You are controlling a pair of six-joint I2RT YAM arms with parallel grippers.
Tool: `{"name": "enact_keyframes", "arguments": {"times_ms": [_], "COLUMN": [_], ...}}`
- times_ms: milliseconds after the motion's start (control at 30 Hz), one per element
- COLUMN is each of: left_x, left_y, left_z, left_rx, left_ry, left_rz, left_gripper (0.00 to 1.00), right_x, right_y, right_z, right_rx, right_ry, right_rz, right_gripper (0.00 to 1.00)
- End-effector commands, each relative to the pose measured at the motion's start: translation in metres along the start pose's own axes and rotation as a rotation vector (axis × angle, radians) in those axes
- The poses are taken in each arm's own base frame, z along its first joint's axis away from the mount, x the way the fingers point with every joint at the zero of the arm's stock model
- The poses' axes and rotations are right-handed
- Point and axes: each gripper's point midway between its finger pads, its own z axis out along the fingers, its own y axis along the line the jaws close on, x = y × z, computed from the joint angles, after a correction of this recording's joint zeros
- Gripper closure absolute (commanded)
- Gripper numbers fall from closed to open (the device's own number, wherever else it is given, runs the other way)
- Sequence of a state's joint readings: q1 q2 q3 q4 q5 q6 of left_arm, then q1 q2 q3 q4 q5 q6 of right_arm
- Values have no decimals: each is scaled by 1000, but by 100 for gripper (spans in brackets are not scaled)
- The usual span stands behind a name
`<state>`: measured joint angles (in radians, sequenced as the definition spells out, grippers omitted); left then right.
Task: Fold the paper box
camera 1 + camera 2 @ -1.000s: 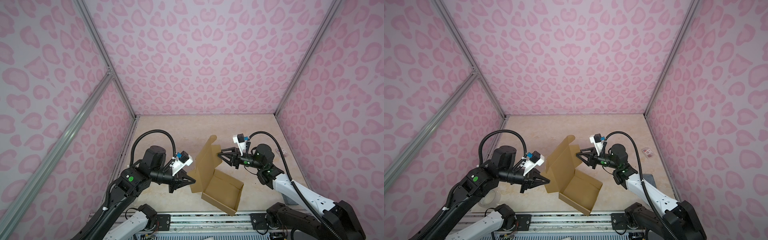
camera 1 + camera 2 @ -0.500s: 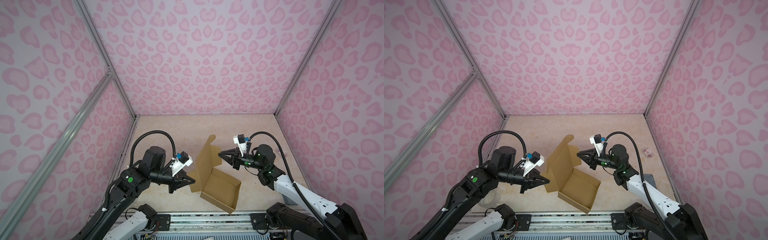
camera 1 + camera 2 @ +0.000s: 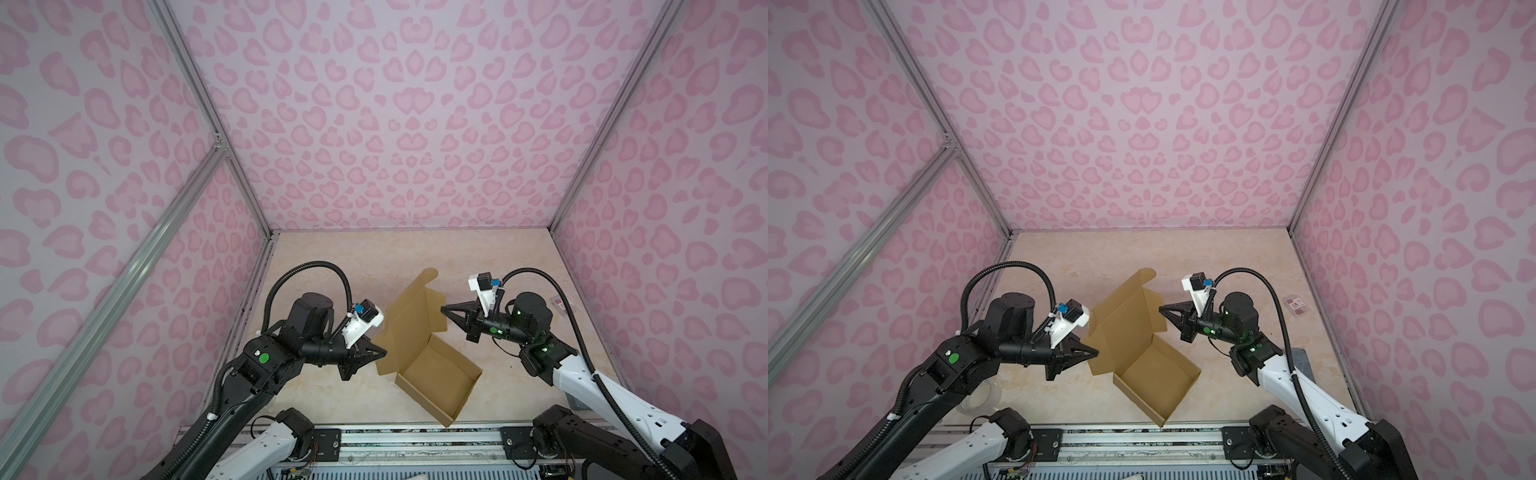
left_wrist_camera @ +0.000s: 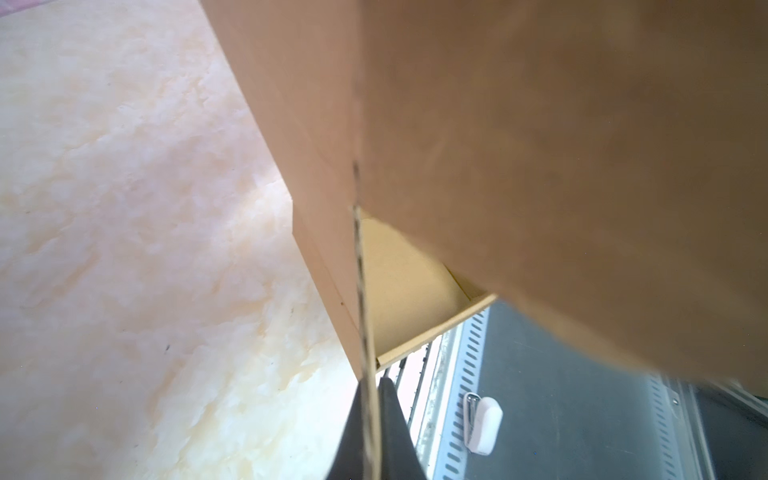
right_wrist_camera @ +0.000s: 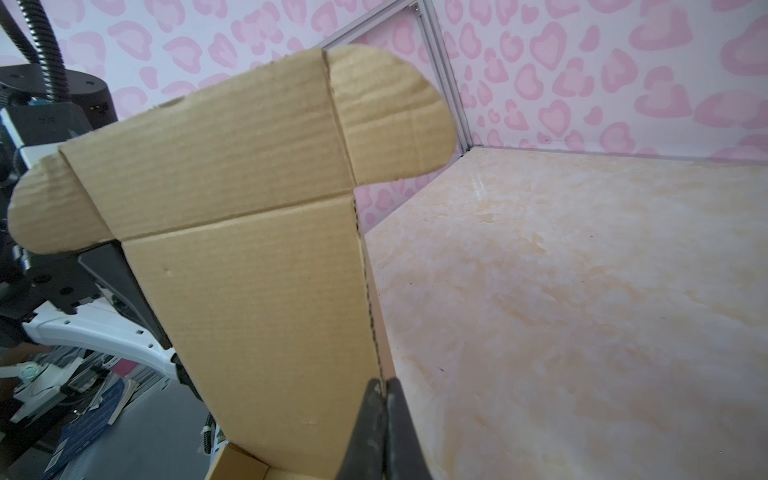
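Note:
The paper box (image 3: 436,374) (image 3: 1154,374) is brown cardboard. Its shallow tray lies near the table's front edge and its lid panel (image 3: 411,320) stands tilted up behind the tray. My left gripper (image 3: 384,353) (image 3: 1097,353) is shut on the lid's left edge; the left wrist view shows the cardboard edge pinched between the gripper's (image 4: 371,384) dark fingers. My right gripper (image 3: 442,308) (image 3: 1160,308) is shut on the lid's right edge. In the right wrist view the gripper (image 5: 382,382) nips that edge, with the lid's (image 5: 257,291) rounded ear flaps above.
A small clear packet with a red-white label (image 3: 559,304) (image 3: 1296,306) lies at the right by the wall. A pale round object (image 3: 978,399) sits under the left arm. A metal rail (image 3: 415,440) runs along the front. Pink patterned walls enclose three sides.
My right gripper's fingers, apart a second ago, have closed on the lid's right edge. The box has shifted slightly left. The left gripper kept its hold.

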<state>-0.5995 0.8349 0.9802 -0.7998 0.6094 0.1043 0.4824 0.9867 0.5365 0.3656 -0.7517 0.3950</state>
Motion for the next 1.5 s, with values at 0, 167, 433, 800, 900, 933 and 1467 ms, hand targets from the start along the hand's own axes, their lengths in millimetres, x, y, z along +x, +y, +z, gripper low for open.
{"name": "enact_keyframes", "arguments": {"times_ms": [0,167,433,800,900,933,1467], "left_x": [-8,-17,-47,-47,-47,-47,-42], "left_y": [34,71,129,156,159,161,175], "left_z": [3,19,38,70,77,79,102], "left_rx": [-175,-298,-497,-534,-546,-551,-602], "left_ry": [-23,-22,-117,-204,-225,-230,-255], "left_rz": [7,-45,-139,-195,-194,-197,-228], "left_gripper": [96,96,96,97,97,97,97], "right_x": [6,16,25,23,22,22,30], "right_y": [-11,-23,-48,-70,-72,-73,-89], "right_z": [-1,-1,-8,-16,-12,-10,2], "right_rx": [66,167,356,484,495,501,626], "right_ry": [-7,-18,-75,-137,-143,-143,-147], "right_rz": [1,-18,-21,4,13,11,-13], "right_gripper": [100,100,100,100,100,100,100]}}
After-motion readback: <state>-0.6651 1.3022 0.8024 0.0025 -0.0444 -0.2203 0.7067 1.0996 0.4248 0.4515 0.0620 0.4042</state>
